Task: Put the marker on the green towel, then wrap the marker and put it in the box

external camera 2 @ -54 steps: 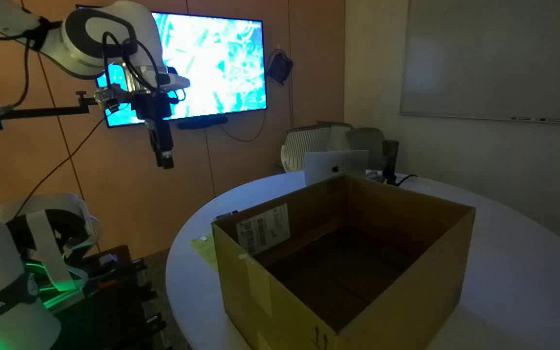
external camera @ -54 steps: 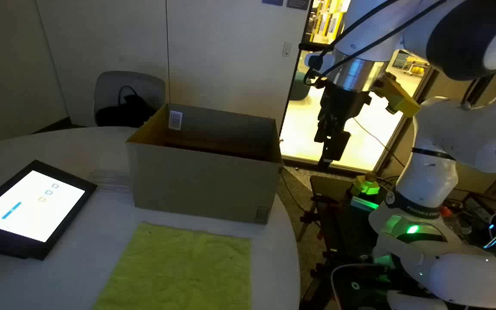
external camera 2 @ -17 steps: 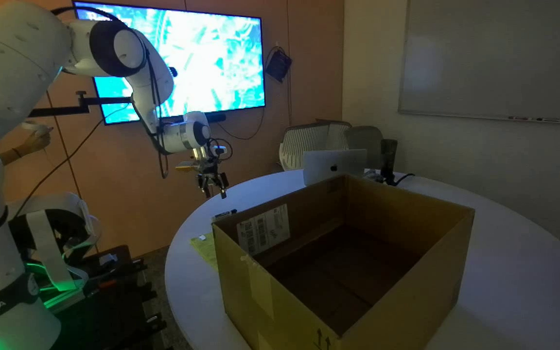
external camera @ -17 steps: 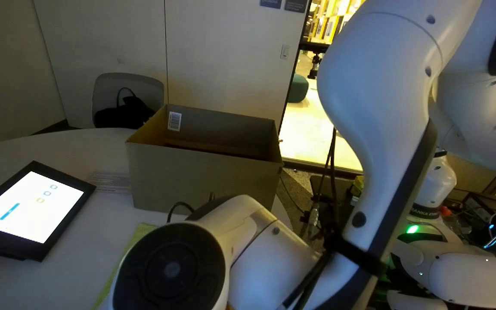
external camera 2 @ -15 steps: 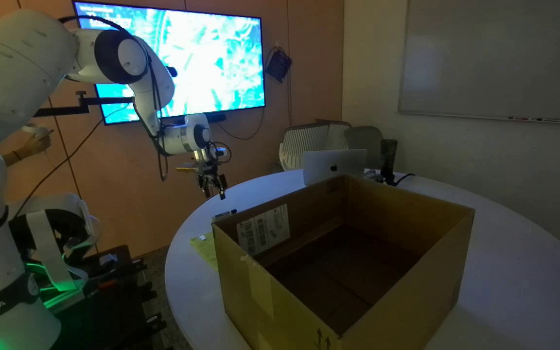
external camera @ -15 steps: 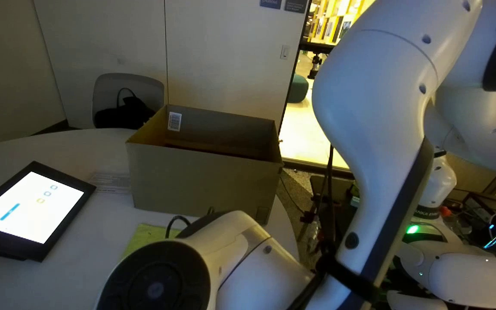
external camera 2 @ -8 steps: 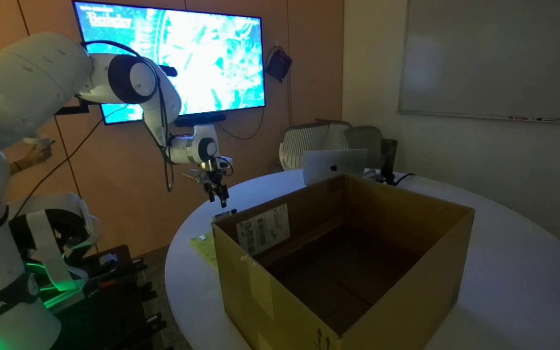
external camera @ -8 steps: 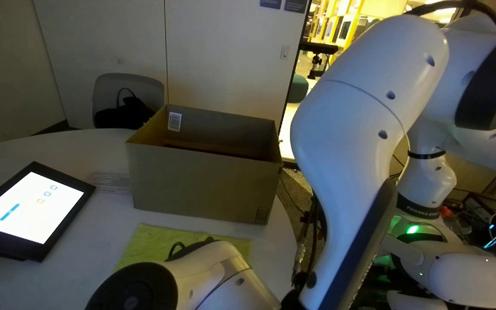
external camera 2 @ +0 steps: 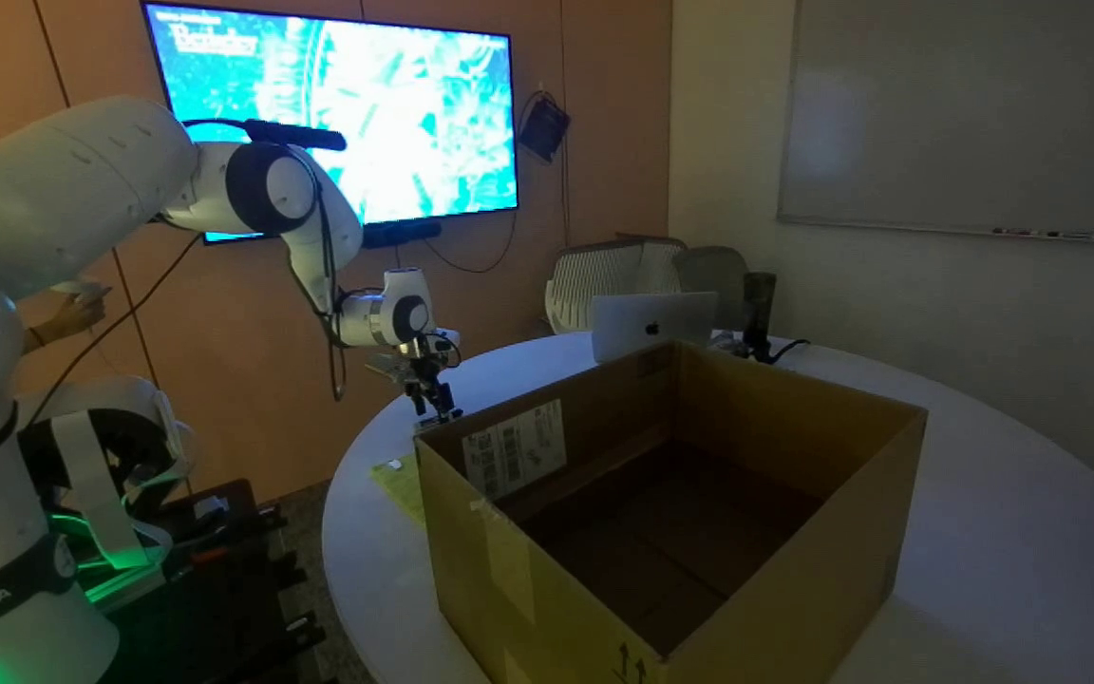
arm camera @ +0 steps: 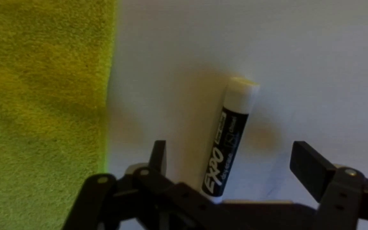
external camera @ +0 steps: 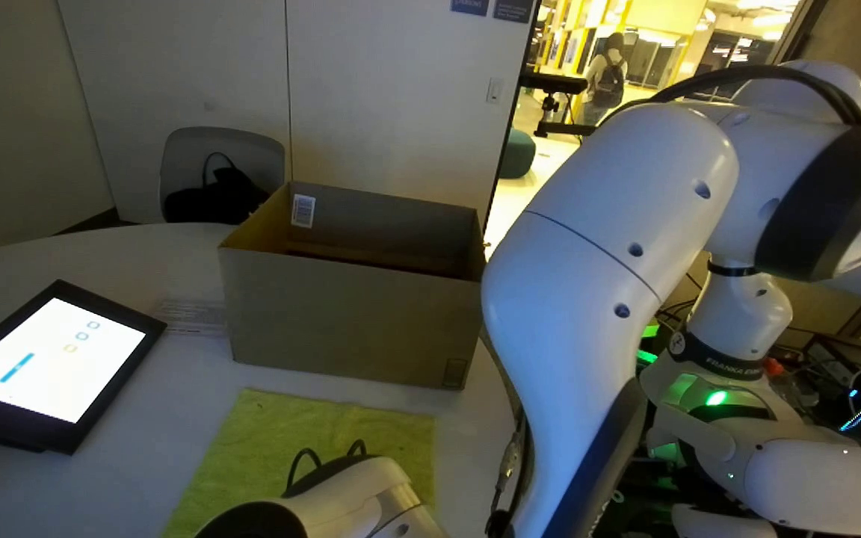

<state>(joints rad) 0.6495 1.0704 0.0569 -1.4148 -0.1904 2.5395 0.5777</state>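
The marker (arm camera: 232, 131), white with a black label, lies on the white table in the wrist view, to the right of the green towel (arm camera: 43, 95). My gripper (arm camera: 228, 156) is open just above it, one finger (arm camera: 160, 156) on each side, neither touching it; the marker's lower end is hidden by the gripper. In an exterior view the gripper (external camera 2: 433, 404) is low over the table behind the box (external camera 2: 794, 570). The flat green towel (external camera: 251, 456) spreads in front of the open-topped cardboard box (external camera: 348, 321) in an exterior view, partly covered by my arm, whose gripper is out of view below there.
A black tablet with a lit screen (external camera: 57, 359) stands left of the box. Beyond the box are a laptop (external camera 2: 656, 323) and a dark upright cylinder (external camera 2: 761, 304). A chair with a black bag (external camera: 221, 190) is behind the table (external camera: 109, 463).
My arm has swung from beside the table to over it. In the last second the gripper has come down to the marker, still open, uncovering more of the towel. The box has not moved.
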